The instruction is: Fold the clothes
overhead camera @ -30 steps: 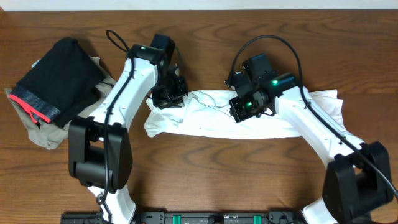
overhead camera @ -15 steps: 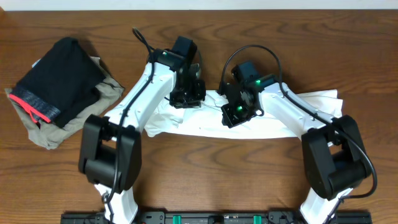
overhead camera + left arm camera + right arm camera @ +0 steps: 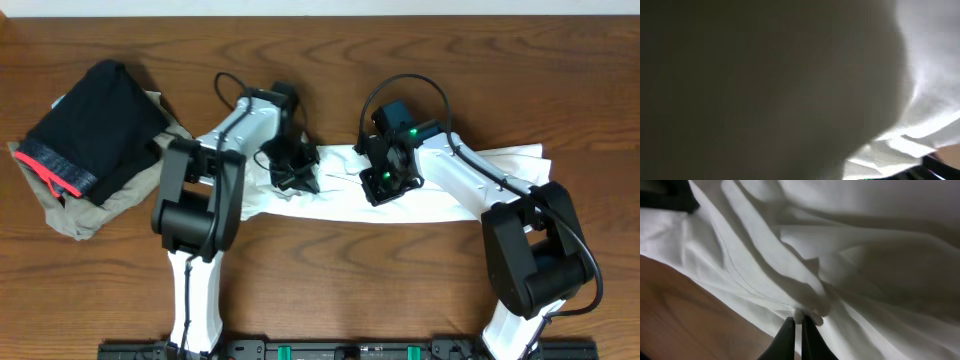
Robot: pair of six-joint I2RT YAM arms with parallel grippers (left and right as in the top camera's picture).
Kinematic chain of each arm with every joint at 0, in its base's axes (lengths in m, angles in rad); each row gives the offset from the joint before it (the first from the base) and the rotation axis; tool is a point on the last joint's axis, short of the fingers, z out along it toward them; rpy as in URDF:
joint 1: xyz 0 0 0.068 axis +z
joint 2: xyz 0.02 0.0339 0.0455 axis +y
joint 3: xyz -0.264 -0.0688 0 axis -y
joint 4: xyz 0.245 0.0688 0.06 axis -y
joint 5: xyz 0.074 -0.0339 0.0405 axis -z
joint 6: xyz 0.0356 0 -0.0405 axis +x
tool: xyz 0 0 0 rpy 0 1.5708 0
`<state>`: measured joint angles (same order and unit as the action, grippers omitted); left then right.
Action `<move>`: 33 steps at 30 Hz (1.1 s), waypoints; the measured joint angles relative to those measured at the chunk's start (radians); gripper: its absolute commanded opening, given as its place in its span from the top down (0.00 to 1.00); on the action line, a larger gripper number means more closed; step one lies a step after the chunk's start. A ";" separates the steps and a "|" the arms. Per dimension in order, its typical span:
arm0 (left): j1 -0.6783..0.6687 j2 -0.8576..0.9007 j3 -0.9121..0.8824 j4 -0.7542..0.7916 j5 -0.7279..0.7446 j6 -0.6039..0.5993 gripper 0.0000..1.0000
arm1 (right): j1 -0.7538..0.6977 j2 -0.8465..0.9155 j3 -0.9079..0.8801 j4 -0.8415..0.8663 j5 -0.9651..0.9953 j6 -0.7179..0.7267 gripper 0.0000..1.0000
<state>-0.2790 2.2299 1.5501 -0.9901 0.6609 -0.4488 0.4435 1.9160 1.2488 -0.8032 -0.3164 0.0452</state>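
1. Count – garments: three. One white T-shirt (image 3: 340, 205), one folded black garment (image 3: 95, 125) with a red-pink band, and one tan garment (image 3: 70, 215) under the black one.
2. Count – manipulators: two arms, each with one gripper.
3. T-shirt position: it lies bunched in a long creased band across the middle of the bench (image 3: 330, 290), running from under the left arm to the right side.
4. Left gripper (image 3: 295, 170): it sits on the left part of the T-shirt. Pale cloth (image 3: 930, 75) lies against the wrist camera and hides the fingers. The jaws are closed, but whether they have pinched cloth cannot be told.
5. Right gripper (image 3: 385, 182): it is down on the middle of the band. In the wrist view its fingers (image 3: 800, 326) are pressed together on a small fold of the T-shirt (image 3: 865, 255), beside bare wood (image 3: 685, 315).
6. Change over the last second: the left gripper has travelled right along the band and come slightly nearer the front edge, with its arm folded in behind it. The right gripper has only moved down. The black and tan pile has not moved.
7. Surface and surroundings: the bench is dark brown wood with a bold grain. A pale strip runs along the far edge, and a black rail (image 3: 340, 350) with green parts runs along the near edge.
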 measured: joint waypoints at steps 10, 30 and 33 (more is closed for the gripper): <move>0.036 0.015 0.000 -0.003 0.066 0.000 0.92 | 0.000 0.055 0.000 0.000 0.027 0.005 0.93; 0.036 -0.010 0.000 0.074 0.087 0.070 0.64 | -0.143 -0.090 -0.001 -0.057 0.092 0.032 0.89; 0.036 -0.051 0.000 0.079 0.043 0.105 0.61 | -0.185 -0.219 -0.001 -0.100 0.148 0.036 0.80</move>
<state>-0.2432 2.1784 1.5501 -0.9108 0.7044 -0.3435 0.2584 1.6966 1.2480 -0.9035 -0.1688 0.0811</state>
